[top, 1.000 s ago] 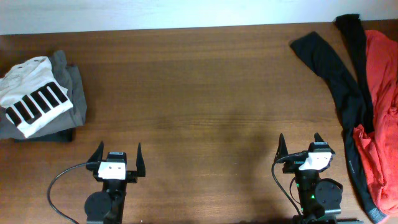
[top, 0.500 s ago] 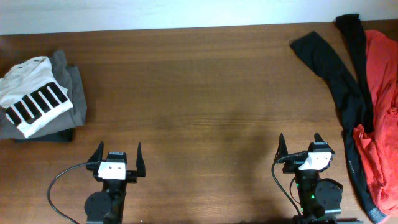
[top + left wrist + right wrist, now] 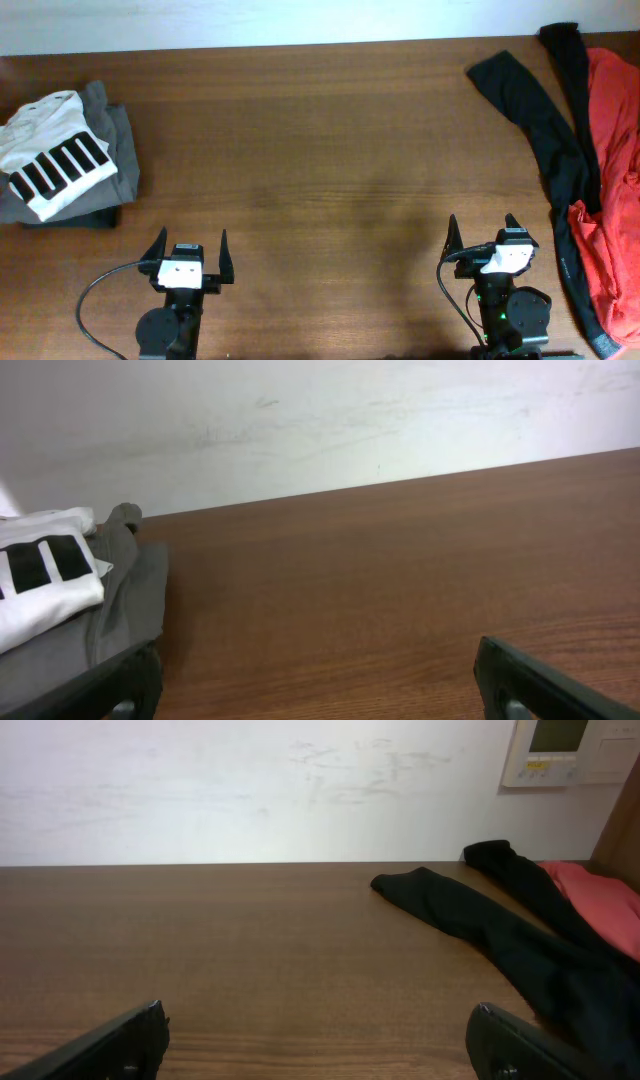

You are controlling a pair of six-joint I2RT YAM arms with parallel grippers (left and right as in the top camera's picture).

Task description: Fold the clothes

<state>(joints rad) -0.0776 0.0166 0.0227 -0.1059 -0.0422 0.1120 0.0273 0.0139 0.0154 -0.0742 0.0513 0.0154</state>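
Observation:
An orange-red garment (image 3: 612, 190) lies crumpled at the table's right edge, with a black long-sleeved garment (image 3: 545, 120) stretched across and beside it. The right wrist view shows that black sleeve (image 3: 470, 915) and a patch of the orange-red fabric (image 3: 590, 890) ahead to the right. My right gripper (image 3: 483, 233) stands open near the front edge, left of those clothes, holding nothing. My left gripper (image 3: 190, 245) is open and empty at the front left. In both wrist views the fingertips (image 3: 515, 680) (image 3: 500, 1045) are spread wide over bare wood.
A folded stack (image 3: 65, 160) sits at the far left: a white garment with black bars on top of grey ones, also seen as the stack (image 3: 60, 590) in the left wrist view. A white wall (image 3: 300, 790) with a wall panel (image 3: 570, 750) backs the table.

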